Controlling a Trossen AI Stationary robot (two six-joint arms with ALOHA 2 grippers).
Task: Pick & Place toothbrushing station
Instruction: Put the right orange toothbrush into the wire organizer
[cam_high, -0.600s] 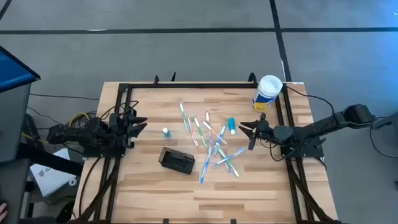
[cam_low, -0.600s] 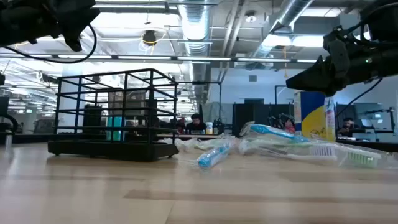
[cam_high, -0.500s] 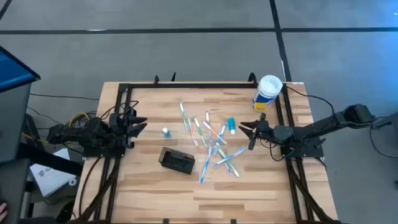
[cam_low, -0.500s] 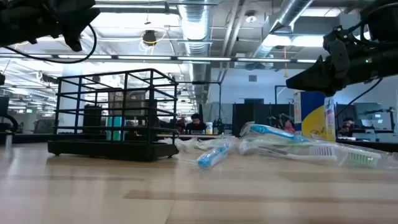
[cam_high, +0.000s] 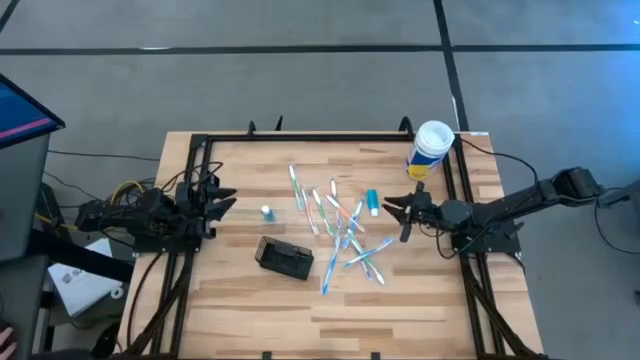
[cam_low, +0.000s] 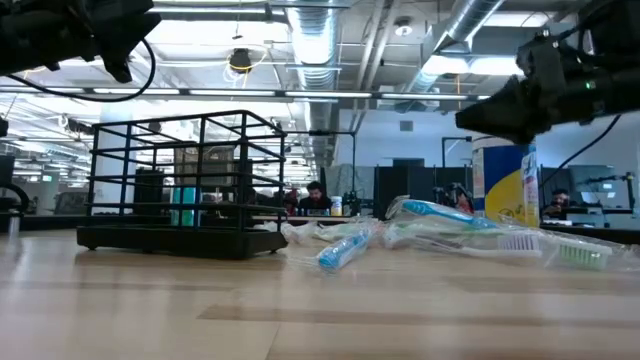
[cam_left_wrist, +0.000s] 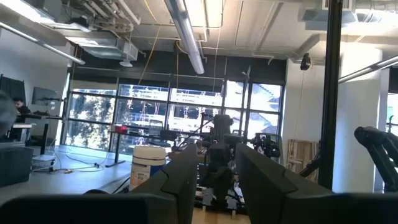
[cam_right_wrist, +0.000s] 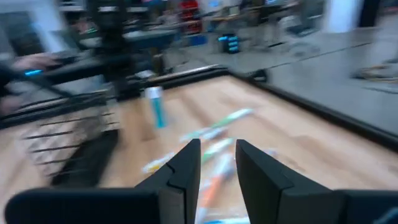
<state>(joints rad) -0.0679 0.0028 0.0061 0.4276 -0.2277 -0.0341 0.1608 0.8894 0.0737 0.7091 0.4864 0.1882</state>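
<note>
Toothbrushes (cam_high: 345, 228) lie scattered between the empty right gripper (cam_high: 402, 212), jaws slightly parted, and the toothbrushing station (cam_high: 284, 257) just beyond them; reaching across risks sweeping brushes off target.

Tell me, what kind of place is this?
Probably a robot lab in a big open workshop. Two robot arms sit at a wooden table, pipes and ducts run along the bare ceiling, and desks with screens fill the room behind.
</note>
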